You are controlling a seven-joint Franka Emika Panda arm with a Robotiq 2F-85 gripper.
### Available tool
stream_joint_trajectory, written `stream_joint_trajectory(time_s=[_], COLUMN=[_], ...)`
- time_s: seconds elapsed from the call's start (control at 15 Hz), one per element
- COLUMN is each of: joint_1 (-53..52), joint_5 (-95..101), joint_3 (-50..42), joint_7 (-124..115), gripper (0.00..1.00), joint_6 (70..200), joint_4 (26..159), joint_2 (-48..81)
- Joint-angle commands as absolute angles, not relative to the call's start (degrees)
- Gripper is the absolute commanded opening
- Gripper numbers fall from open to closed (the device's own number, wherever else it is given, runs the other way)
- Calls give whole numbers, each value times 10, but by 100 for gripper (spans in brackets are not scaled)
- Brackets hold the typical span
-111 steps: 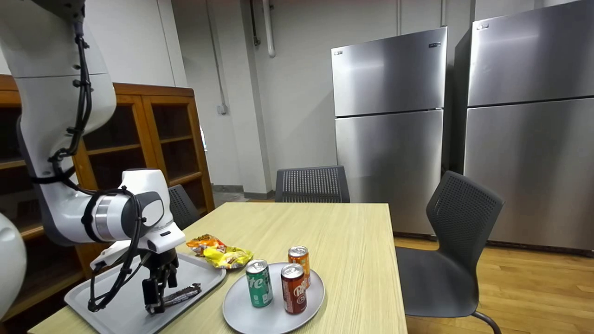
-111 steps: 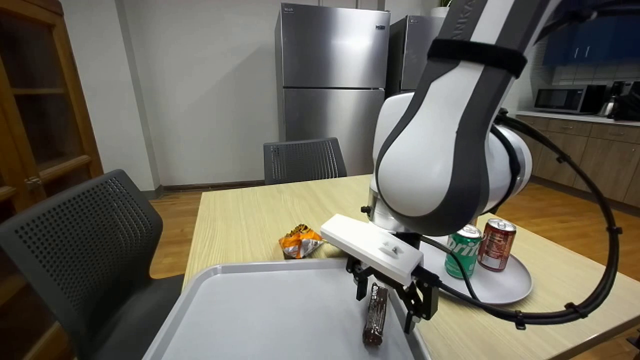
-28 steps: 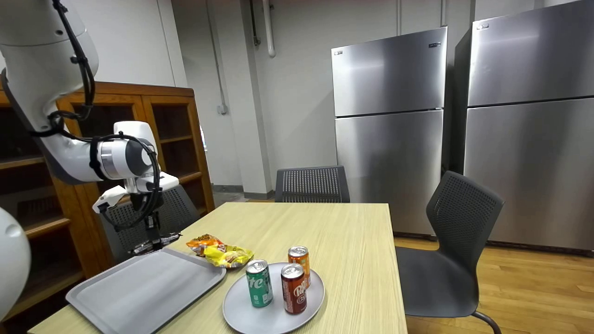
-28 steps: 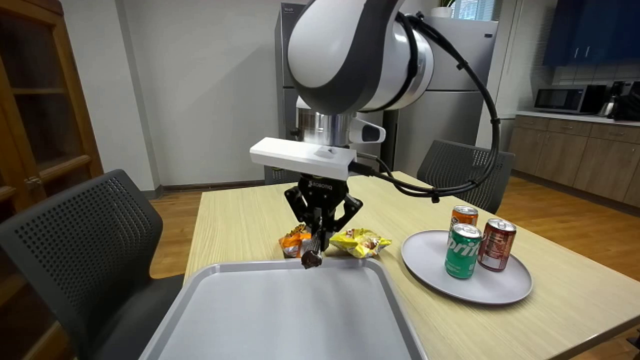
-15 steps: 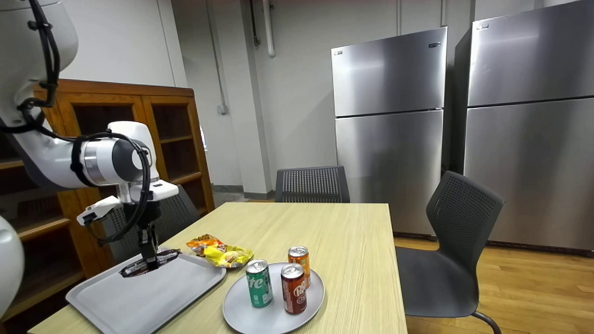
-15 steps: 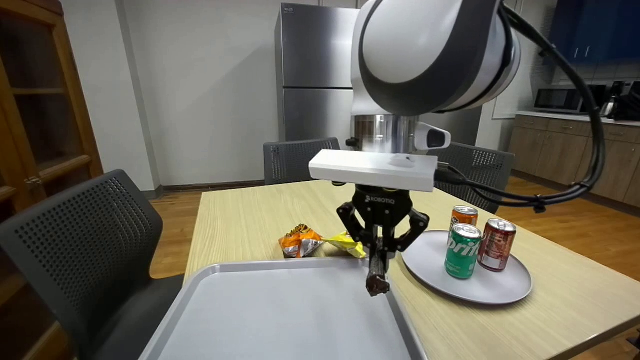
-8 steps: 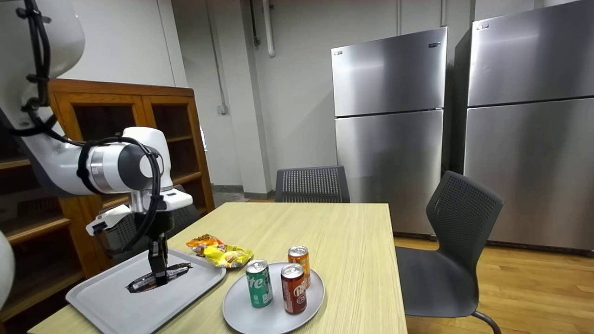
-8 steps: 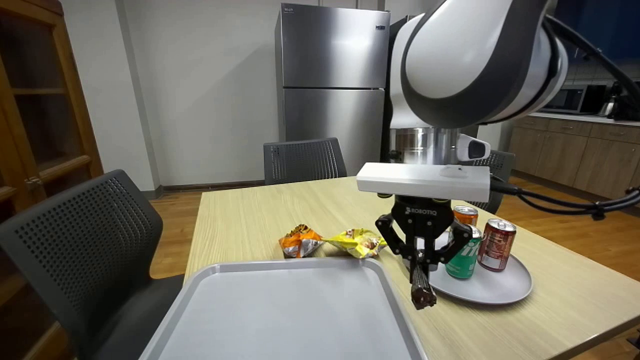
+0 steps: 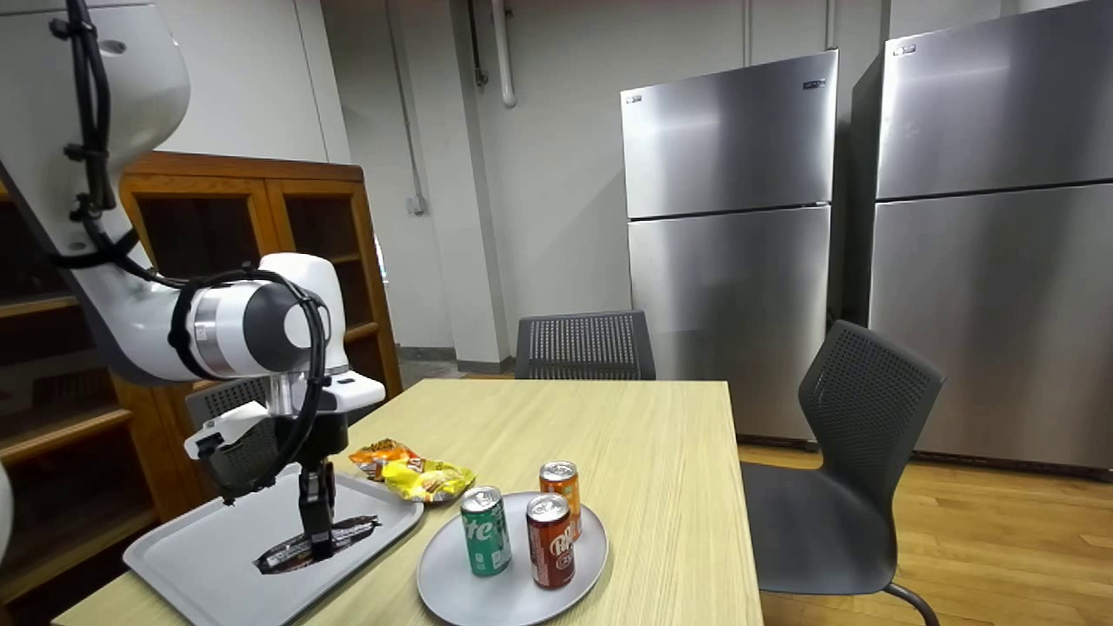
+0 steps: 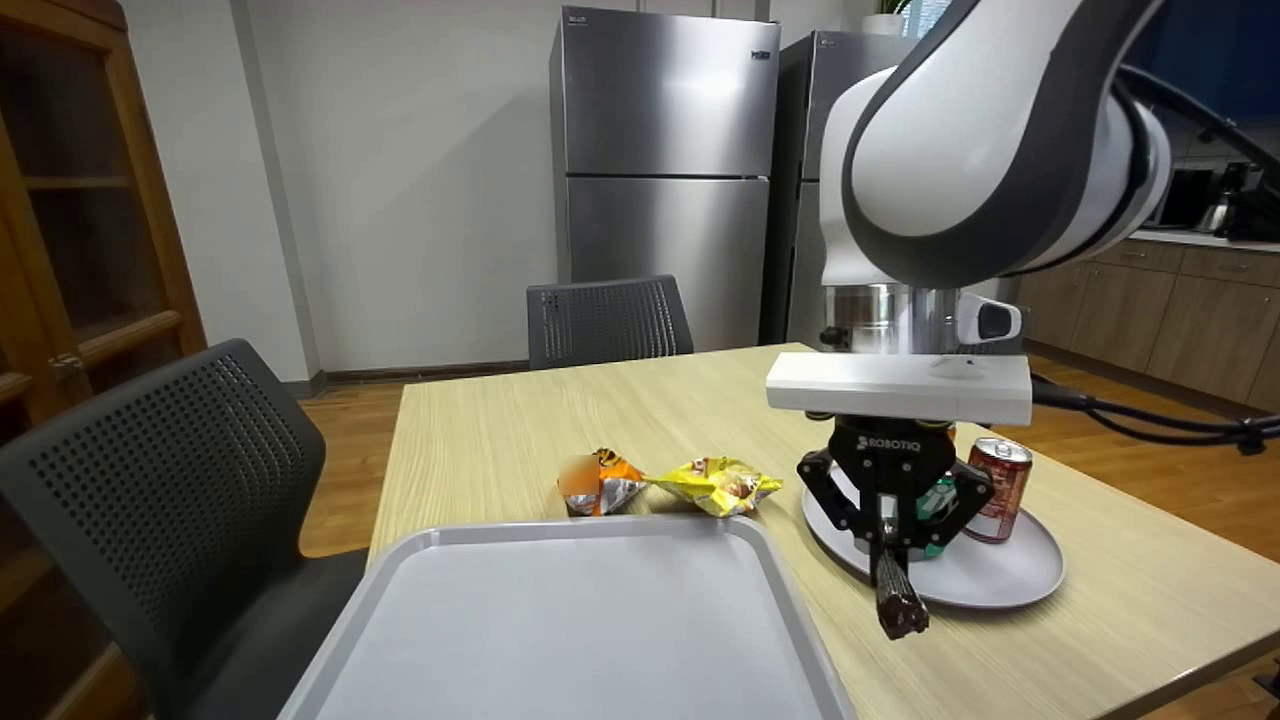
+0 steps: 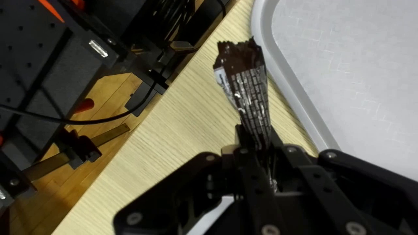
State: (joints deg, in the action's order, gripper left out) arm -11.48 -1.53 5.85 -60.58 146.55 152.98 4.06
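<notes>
My gripper [image 10: 888, 575] is shut on a dark brown wrapped bar [image 11: 249, 88], whose crimped end sticks out past the fingertips in the wrist view. In an exterior view the bar [image 10: 902, 612] hangs above the table, between the grey tray [image 10: 590, 610] and the round plate [image 10: 1020, 575]. The wrist view has it over bare wood beside the tray's rounded corner [image 11: 264, 36]. On the plate stand a green can [image 9: 487, 532], a dark red can [image 9: 550, 541] and an orange can [image 9: 559, 478]. My gripper partly hides the green one in an exterior view.
An orange snack bag [image 9: 378, 456] and a yellow one [image 9: 426, 480] lie behind the tray. Dark chairs [image 10: 200, 520] stand around the table [image 9: 643, 452]. Black equipment [image 11: 49, 75] with a cable lies beyond the table edge in the wrist view.
Earlier the bar lay on the tray between open fingers; later it was gripped and lifted. Over the last second my gripper has carried it rightward and lower in both exterior views.
</notes>
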Motion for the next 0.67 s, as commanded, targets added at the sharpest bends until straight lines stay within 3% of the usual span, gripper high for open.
stream_joint_trajectory(time_s=[0.0,0.6], joint_1=[-111,-121], joint_5=[22,67], joint_3=[60,47], joint_7=[-607,-617], gripper=[4,4], joint_6=[1471,1476], joint_4=[1531,1519], joint_2=[57,113])
